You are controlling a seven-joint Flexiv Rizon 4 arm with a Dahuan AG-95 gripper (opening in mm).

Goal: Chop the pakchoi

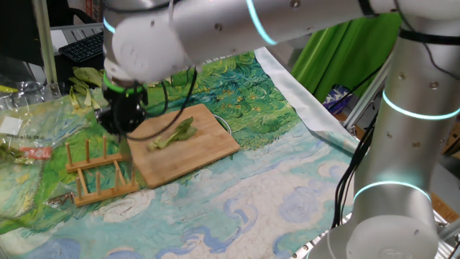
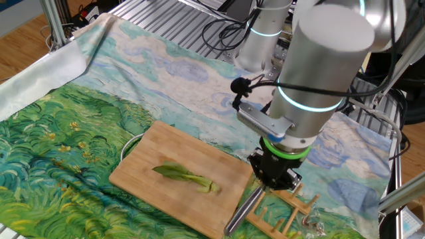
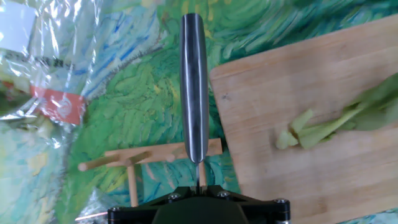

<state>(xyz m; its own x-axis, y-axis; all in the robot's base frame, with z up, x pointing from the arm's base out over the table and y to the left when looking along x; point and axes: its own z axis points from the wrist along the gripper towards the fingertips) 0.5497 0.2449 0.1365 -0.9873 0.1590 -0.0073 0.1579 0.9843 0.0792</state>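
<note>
Our gripper (image 2: 264, 189) hangs beside the cutting board (image 2: 159, 153), jaws clamped on a knife (image 3: 194, 87) above the wooden rack (image 1: 97, 173). The pakchoi (image 2: 186, 178), whole, lies mid-board off to the gripper's side. We judge a loose pinch could twist the blade on contact.

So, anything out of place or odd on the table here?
Nothing looks spilled or broken. The pakchoi lies whole on the cutting board, not yet cut. The gripper is shut on a knife beside the board, above the wooden rack.
</note>
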